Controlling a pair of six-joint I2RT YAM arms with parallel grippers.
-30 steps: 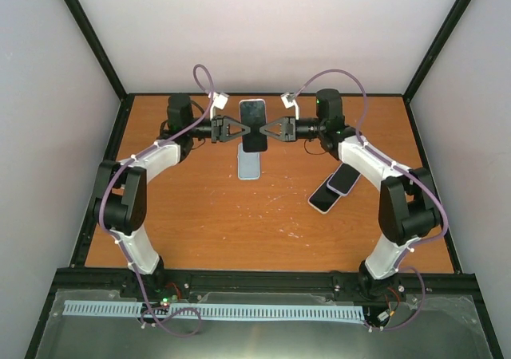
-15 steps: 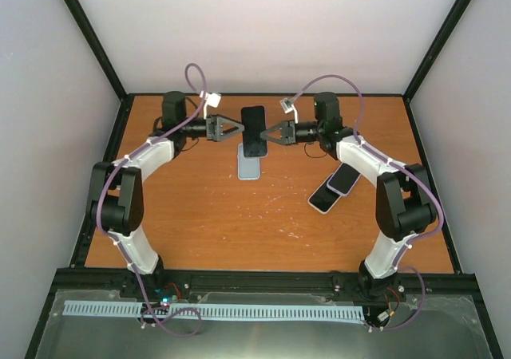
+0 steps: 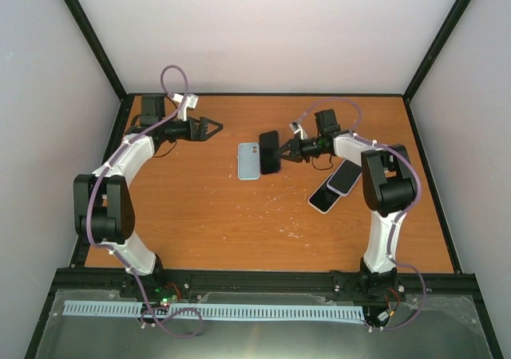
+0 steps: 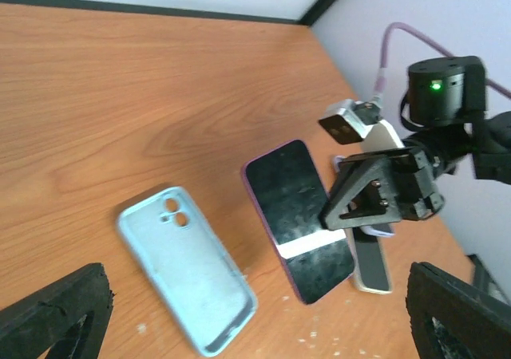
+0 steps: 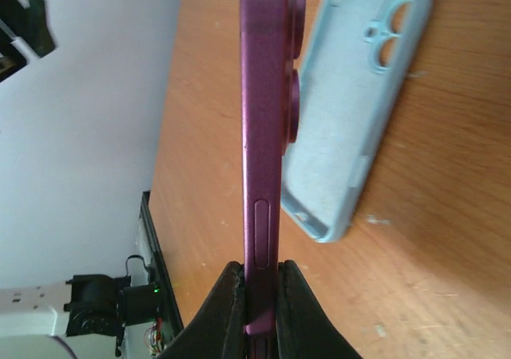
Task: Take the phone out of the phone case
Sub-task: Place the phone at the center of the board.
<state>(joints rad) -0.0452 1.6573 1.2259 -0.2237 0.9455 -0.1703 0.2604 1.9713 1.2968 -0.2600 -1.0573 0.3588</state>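
- Centre frame: my right gripper [image 3: 284, 151] pinches the purple phone [image 3: 270, 151] by its edge, beside the empty blue case [image 3: 249, 161].
- Upper left: left gripper [image 3: 214, 127] hangs spread.
- Risk: the pinch looks narrow, so the phone may slip.

The orange-brown wooden tabletop [image 3: 200, 207] carries a pale blue phone case [image 3: 248, 161] lying flat near its middle, hollow side up, with the camera cutout toward the far edge. Well apart on the right, two handsets lie slantwise. The farther handset [image 3: 344, 177] appears to overlap the nearer handset [image 3: 322, 197]. Faint white scuffs [image 3: 275, 207] speckle the wood between them and the case.
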